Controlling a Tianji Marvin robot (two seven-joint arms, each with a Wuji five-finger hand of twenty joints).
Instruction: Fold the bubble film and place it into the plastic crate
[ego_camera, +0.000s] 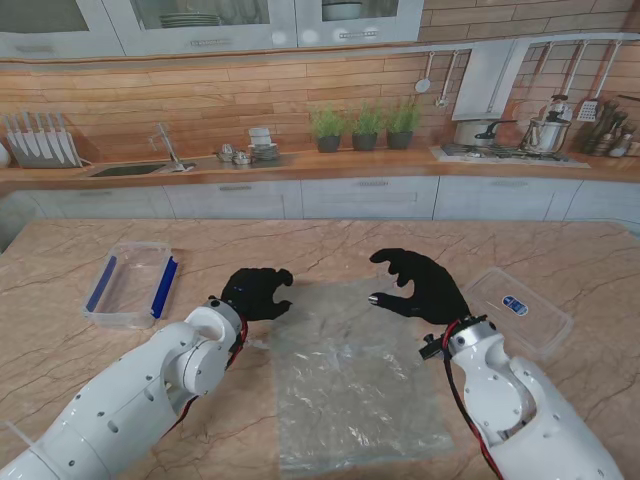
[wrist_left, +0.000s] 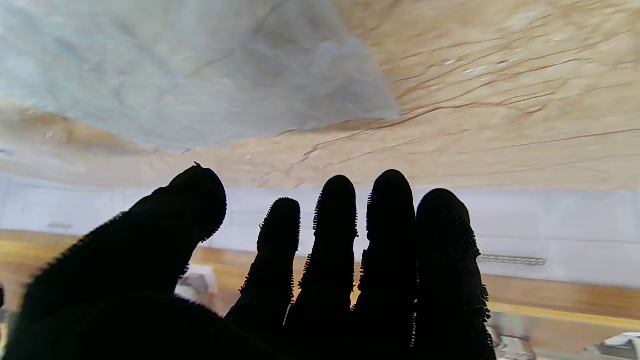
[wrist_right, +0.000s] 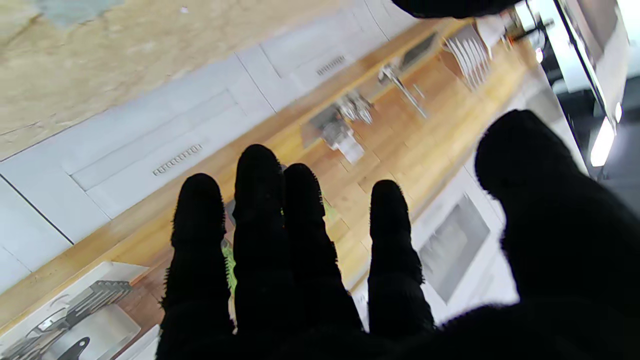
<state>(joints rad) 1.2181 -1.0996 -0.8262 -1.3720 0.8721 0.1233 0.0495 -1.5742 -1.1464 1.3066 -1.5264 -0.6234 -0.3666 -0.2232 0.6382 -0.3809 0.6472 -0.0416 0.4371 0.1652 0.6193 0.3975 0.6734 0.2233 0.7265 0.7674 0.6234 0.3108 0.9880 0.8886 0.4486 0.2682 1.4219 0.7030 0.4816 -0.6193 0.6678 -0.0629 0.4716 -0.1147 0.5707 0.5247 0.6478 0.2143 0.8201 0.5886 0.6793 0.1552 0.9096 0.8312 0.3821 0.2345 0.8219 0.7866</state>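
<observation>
1. The bubble film (ego_camera: 355, 385) lies flat and unfolded on the marble tabletop (ego_camera: 300, 245), about midway between its left and right edges and reaching toward the near edge.
2. The left hand (ego_camera: 256, 293), in a black glove, hovers at the film's far-left corner; its fingers (wrist_left: 337, 220) are slightly spread and curled, and they hold nothing.
3. In the left wrist view a corner of the film (wrist_left: 210, 75) lies on the marble beyond the fingertips, apart from them.
4. The right hand (ego_camera: 422, 285), also gloved in black, is raised over the film's far-right corner with thumb and fingers (wrist_right: 257, 200) apart and nothing between them.
5. The right wrist view looks mostly toward the kitchen cabinets, with only a strip of tabletop in sight.
6. The plastic crate (ego_camera: 130, 285), clear with blue handles, stands toward the left edge of the tabletop, well apart from the film.
7. A clear lid (ego_camera: 515, 310) with a small blue label lies flat toward the right edge, near the right hand's wrist.
</observation>
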